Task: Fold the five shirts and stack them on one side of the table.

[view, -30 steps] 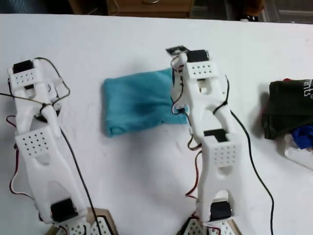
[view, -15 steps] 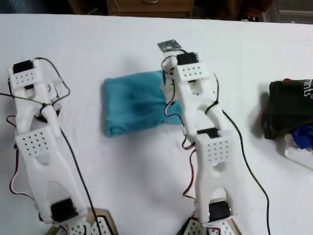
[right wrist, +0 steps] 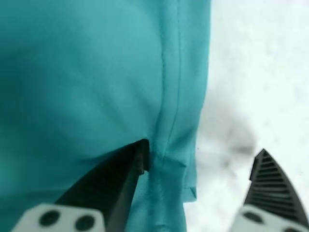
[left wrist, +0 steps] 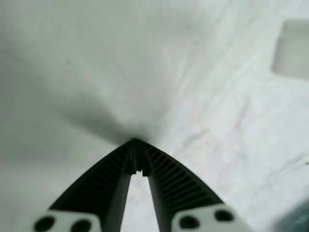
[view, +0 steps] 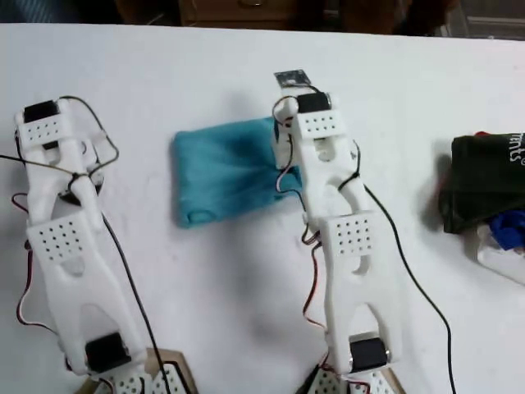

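Teal shirt [view: 221, 168] mid table [view: 164, 74], fold seemingly in hand: right gripper [right wrist: 203, 151] jaws spread astride its hem, next likely a pinch; left gripper [left wrist: 137, 147] clenched, empty.

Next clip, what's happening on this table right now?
The right claw is open over the right edge of a folded teal shirt, one finger above the fabric by the hem, the other above bare table. The left claw is shut over bare table off to the left. A dark shirt lies bunched at the table's right edge, something blue and white beside it.
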Available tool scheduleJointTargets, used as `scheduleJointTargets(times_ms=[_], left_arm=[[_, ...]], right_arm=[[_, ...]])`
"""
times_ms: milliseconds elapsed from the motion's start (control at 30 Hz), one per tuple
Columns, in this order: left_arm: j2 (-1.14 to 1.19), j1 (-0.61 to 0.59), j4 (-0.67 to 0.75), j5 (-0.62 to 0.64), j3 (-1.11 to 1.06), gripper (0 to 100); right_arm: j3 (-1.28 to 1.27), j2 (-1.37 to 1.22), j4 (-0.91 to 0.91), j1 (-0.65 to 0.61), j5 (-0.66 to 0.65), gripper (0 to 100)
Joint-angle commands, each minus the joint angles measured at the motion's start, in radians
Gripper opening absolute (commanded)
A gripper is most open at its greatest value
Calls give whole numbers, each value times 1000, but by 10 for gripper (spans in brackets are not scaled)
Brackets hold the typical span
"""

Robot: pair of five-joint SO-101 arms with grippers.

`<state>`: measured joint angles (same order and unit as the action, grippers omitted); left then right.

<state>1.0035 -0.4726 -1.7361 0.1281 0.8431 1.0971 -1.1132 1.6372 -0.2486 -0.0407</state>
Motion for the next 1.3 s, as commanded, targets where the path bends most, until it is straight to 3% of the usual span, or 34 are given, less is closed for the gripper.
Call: scheduleJointTargets(times_ms=[0, 233, 900, 1267], left_arm=[[-2, 69, 8, -2, -5, 25], [-2, 69, 8, -2, -5, 25], [-2, 69, 8, -2, -5, 25], [-2, 69, 8, -2, -5, 25]], right_arm=[[38, -19, 56, -27, 21, 337], [170, -7, 124, -45, 21, 337], [184, 183, 133, 12, 12, 337], [-210, 421, 130, -19, 37, 337]])
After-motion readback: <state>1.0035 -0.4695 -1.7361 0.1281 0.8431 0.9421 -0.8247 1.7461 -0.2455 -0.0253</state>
